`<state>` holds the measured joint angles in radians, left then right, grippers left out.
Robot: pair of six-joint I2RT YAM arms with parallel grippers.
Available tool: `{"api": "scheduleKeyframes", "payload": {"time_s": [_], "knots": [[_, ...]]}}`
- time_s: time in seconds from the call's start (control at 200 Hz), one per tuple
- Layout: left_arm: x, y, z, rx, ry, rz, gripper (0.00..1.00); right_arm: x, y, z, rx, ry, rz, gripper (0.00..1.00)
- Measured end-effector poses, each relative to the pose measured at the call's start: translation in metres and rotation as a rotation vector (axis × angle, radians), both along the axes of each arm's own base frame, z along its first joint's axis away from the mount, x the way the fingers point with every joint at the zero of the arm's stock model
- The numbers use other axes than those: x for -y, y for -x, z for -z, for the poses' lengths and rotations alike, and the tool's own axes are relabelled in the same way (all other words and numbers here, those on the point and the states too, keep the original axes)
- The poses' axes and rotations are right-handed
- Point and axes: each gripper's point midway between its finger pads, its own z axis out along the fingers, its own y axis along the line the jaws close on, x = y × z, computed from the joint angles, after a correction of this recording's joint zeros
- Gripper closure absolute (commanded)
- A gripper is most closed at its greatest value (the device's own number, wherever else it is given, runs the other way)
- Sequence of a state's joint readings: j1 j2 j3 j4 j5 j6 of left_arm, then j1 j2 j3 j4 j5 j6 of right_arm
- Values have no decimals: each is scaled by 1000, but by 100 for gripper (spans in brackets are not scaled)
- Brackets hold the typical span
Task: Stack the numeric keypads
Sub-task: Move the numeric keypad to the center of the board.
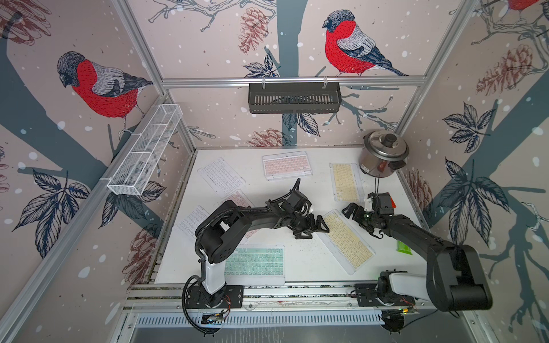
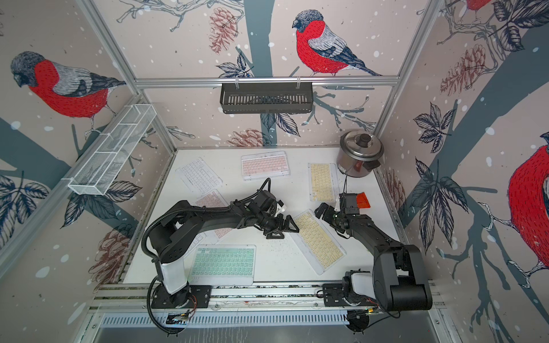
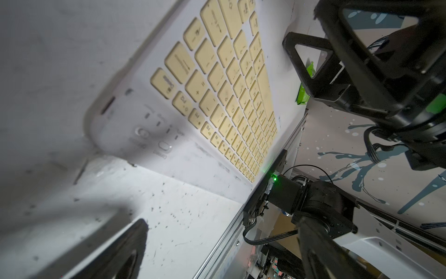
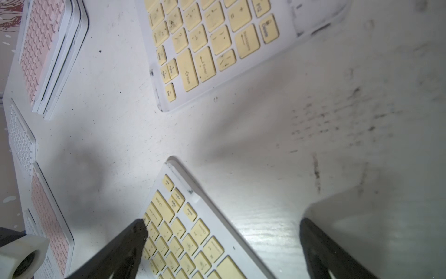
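Note:
Several keyboards lie flat and apart on the white table (image 1: 297, 261). A yellow one (image 1: 347, 240) lies slanted near the middle, and another yellow one (image 1: 346, 182) is behind it. A pink one (image 1: 285, 164) and a white one (image 1: 221, 176) are at the back, and a mint green one (image 1: 254, 262) is at the front. My left gripper (image 1: 312, 230) hangs open at the near yellow keyboard's (image 3: 217, 84) left end. My right gripper (image 1: 352, 212) is open over its far corner (image 4: 193, 229), holding nothing.
A steel rice cooker (image 1: 383, 153) stands in the back right corner. A small green packet (image 1: 404, 248) lies at the right edge. Another pink keyboard (image 1: 237, 197) and a white one (image 1: 190, 221) lie partly under the left arm. A black basket (image 1: 294, 98) hangs on the back wall.

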<state>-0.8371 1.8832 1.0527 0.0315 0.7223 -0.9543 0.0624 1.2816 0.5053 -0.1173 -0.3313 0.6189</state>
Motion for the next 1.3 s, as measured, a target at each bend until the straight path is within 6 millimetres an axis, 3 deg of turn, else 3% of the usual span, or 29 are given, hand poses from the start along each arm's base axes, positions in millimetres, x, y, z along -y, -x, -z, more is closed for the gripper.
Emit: {"api": "scheduleKeyframes", "payload": {"time_s": [0.21, 0.375, 0.566, 0.701, 0.881, 1.046, 1.166, 1.302], "knots": [[12, -6, 10, -29, 19, -7, 3, -4, 5, 0, 24, 0, -30, 0], [23, -21, 11, -15, 66, -8, 3, -15, 11, -1, 28, -12, -56, 0], [12, -56, 11, -6, 109, -77, 4, -30, 12, -3, 32, -37, -82, 0], [2, -80, 10, 9, 115, -128, 4, -52, 11, -4, 33, -73, -116, 0], [-6, -101, 10, 30, 104, -174, 4, -74, 4, -5, 31, -68, -111, 0], [-29, -138, 9, 55, 112, -241, 4, -96, -6, -8, 4, -110, -119, 0], [-60, -165, 5, 80, 76, -302, 4, -108, -9, -17, -3, -169, -147, 0], [-96, -175, -16, 119, 35, -341, 4, -112, -3, -19, -9, -169, -197, 0]]}}
